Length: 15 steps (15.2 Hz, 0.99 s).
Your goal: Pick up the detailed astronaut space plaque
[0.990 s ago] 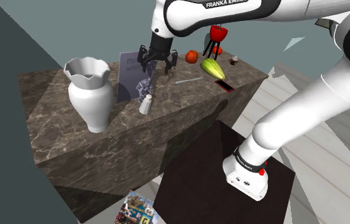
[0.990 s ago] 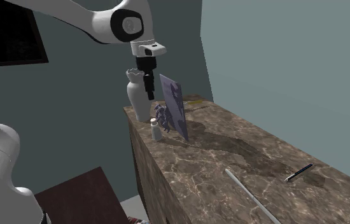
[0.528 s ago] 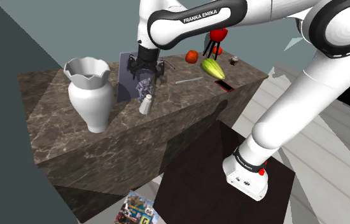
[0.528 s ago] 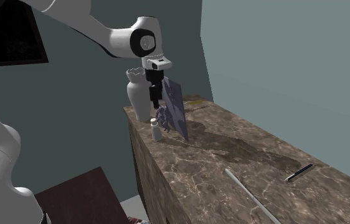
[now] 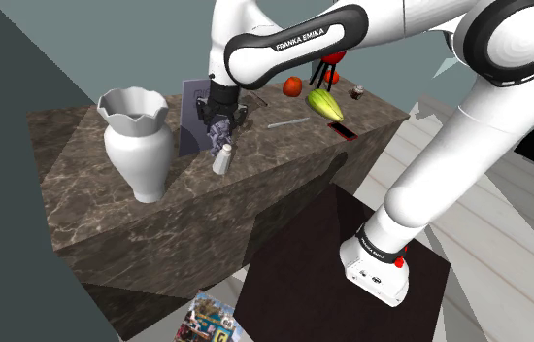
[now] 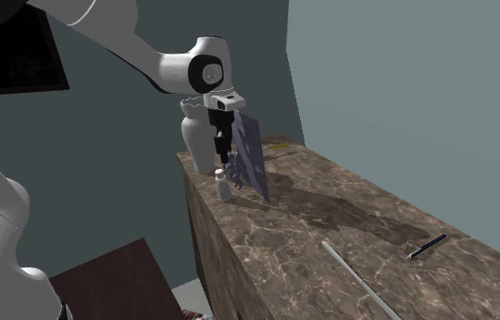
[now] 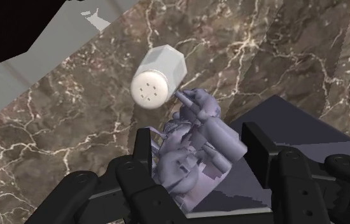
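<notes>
The astronaut plaque [image 5: 194, 103] is a dark purple-grey panel standing upright on the marble counter [image 5: 81, 185], with a lilac astronaut figure [image 7: 196, 143] jutting from its front. My black gripper [image 7: 202, 149] has come down over that figure from above. Its fingers [image 7: 143, 153] press on the astronaut's two sides, so it is shut on the plaque. The second exterior view has the gripper [image 6: 225, 156] in front of the leaning panel [image 6: 252, 150]. The plaque's foot still rests on the counter.
A white shaker [image 5: 222, 158] stands just in front of the plaque, close to the gripper. A tall white vase [image 5: 139, 141] stands toward the shoulder view's left. A tomato [image 5: 293, 86], a green fruit [image 5: 322, 103], a red phone [image 5: 343, 130] and a thin rod [image 5: 287, 122] lie further right.
The gripper has dropped from above the plaque down onto the astronaut figure, and its fingers have closed from wide apart onto the figure. The plaque has not moved.
</notes>
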Tool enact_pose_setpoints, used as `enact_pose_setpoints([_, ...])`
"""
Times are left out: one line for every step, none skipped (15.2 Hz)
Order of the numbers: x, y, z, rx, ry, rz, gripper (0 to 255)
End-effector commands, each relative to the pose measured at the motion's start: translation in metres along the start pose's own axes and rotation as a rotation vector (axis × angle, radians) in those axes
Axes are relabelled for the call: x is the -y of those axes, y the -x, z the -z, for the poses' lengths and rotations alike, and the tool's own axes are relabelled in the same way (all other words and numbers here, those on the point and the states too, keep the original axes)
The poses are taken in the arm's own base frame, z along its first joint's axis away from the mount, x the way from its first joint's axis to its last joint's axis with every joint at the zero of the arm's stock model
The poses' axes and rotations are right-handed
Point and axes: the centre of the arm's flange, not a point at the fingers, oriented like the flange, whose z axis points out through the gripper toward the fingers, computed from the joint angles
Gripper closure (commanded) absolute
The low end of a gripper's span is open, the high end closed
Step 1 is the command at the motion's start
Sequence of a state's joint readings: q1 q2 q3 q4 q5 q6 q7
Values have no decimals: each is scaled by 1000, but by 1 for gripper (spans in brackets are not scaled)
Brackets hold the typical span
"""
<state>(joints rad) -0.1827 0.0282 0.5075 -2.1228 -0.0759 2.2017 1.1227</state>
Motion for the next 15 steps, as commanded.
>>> enact_pose_setpoints([0, 0, -1, 0, 1, 0, 255])
enact_pose_setpoints([0, 0, -1, 0, 1, 0, 255])
enact_pose_setpoints([0, 0, -1, 0, 1, 0, 255])
enact_pose_setpoints([0, 0, -1, 0, 1, 0, 255])
enact_pose_setpoints([0, 0, -1, 0, 1, 0, 255])
enact_pose_setpoints([0, 0, -1, 0, 1, 0, 255])
enact_pose_setpoints([0, 0, -1, 0, 1, 0, 255])
enact_pose_setpoints([0, 0, -2, 0, 1, 0, 255])
enact_pose_setpoints([0, -1, 4, 1, 1, 0, 255])
enact_pose_setpoints([0, -1, 9, 0, 1, 0, 255])
enact_pose_setpoints([0, -2, 14, 0, 1, 0, 255])
enact_pose_setpoints([1, -2, 20, 0, 1, 0, 255])
enact_pose_setpoints([1, -2, 25, 0, 1, 0, 255])
enact_pose_setpoints([1, -3, 30, 0, 1, 0, 255])
enact_pose_setpoints([1, -3, 35, 0, 1, 0, 255])
